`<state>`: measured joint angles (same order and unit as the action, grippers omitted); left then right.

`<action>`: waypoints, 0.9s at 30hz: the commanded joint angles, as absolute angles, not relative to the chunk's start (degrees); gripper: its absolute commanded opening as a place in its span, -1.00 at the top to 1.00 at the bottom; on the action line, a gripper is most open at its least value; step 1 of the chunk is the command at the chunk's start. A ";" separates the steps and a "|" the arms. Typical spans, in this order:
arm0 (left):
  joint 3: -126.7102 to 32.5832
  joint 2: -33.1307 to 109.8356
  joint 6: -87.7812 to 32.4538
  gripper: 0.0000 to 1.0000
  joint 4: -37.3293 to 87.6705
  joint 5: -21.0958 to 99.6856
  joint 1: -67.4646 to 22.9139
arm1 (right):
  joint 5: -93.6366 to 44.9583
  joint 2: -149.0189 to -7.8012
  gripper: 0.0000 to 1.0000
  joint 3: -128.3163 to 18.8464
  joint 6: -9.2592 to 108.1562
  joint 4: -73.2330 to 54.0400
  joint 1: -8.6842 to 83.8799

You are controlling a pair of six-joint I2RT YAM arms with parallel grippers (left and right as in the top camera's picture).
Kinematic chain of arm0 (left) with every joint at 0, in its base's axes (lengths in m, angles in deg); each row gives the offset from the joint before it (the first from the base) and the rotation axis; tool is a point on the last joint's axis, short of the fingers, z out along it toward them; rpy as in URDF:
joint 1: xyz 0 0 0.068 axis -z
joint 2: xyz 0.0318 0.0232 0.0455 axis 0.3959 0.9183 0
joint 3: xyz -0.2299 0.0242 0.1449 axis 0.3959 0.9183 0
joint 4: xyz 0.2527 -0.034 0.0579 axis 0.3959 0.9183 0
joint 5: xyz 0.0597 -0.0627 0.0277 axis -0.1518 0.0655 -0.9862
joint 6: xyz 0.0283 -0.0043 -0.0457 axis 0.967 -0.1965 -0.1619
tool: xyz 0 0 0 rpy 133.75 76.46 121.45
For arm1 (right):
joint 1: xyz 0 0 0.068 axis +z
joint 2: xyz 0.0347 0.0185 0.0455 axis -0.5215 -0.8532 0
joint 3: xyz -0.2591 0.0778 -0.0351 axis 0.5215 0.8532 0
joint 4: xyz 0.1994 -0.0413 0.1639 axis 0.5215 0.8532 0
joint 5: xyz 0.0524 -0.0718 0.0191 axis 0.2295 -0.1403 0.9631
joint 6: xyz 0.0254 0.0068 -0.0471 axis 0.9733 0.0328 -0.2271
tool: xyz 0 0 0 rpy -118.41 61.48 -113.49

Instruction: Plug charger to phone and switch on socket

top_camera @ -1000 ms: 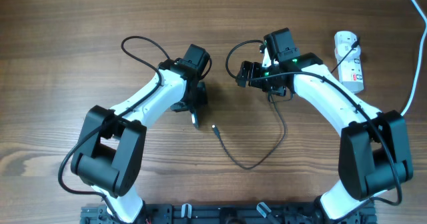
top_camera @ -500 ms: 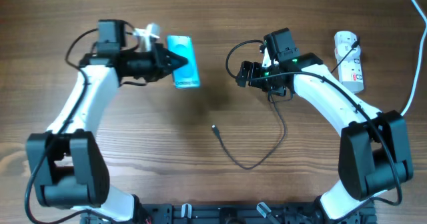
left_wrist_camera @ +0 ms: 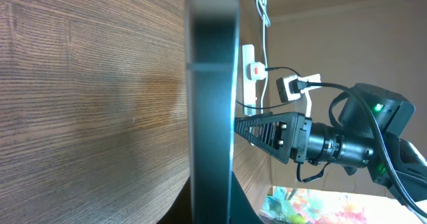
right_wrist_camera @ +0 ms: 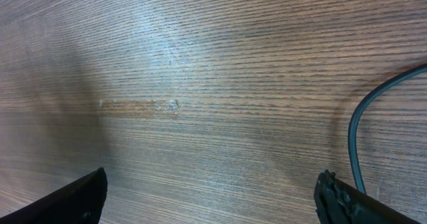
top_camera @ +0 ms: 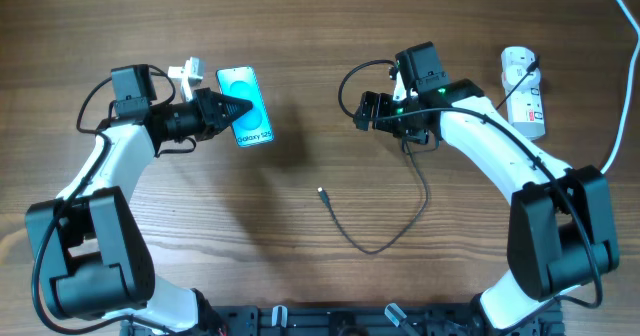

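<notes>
The job is barely begun: the phone [top_camera: 247,119] is in the grip of the left hand [top_camera: 222,113], but the charger [top_camera: 385,238] is not yet in it. The cable lies in a loose loop on the worktop [top_camera: 120,16]. Its small tip [top_camera: 321,191] rests free near the middle, well apart from the phone and from both hands. Its upper run passes under the right arm and out of sight. The socket [top_camera: 524,94] sits at the far right edge, beyond the right arm, with a dark lead across it. Whether its switch is on cannot be read from any view. On this showing, three steps remain: picking up the tip, seating it in the phone, and pressing the switch.

The left hand is clamped on one long edge of the phone, screen up in the overhead view and angled toward the middle of the worktop. The left wrist camera sees the phone [left_wrist_camera: 212,104] edge-on as a dark slab filling the centre of its view. A soft shadow beneath suggests it is held off the surface, though that is a judgement.

The right hand [top_camera: 362,111] hovers over bare wood with its fingers [right_wrist_camera: 83,196] wide apart. Nothing is between them, and a curve of the charger [right_wrist_camera: 355,141] lies just beside one finger.
</notes>
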<state>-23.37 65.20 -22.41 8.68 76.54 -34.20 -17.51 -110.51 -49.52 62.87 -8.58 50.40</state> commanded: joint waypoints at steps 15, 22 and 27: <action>-23.33 64.00 -22.91 0.92 8.09 75.23 -33.83 | -17.73 -110.07 -1.00 -49.74 70.61 -13.67 50.48; -23.33 64.00 -22.91 0.92 7.83 74.55 -33.28 | -7.00 -110.07 0.91 -49.61 66.15 -10.70 54.11; -23.33 64.00 -22.91 0.92 7.83 72.43 -33.28 | -13.55 -110.09 0.92 -46.90 66.13 -8.01 63.07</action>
<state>-23.37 65.20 -22.49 8.26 72.32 -33.46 -9.25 -110.49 -48.45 66.93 -8.93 59.29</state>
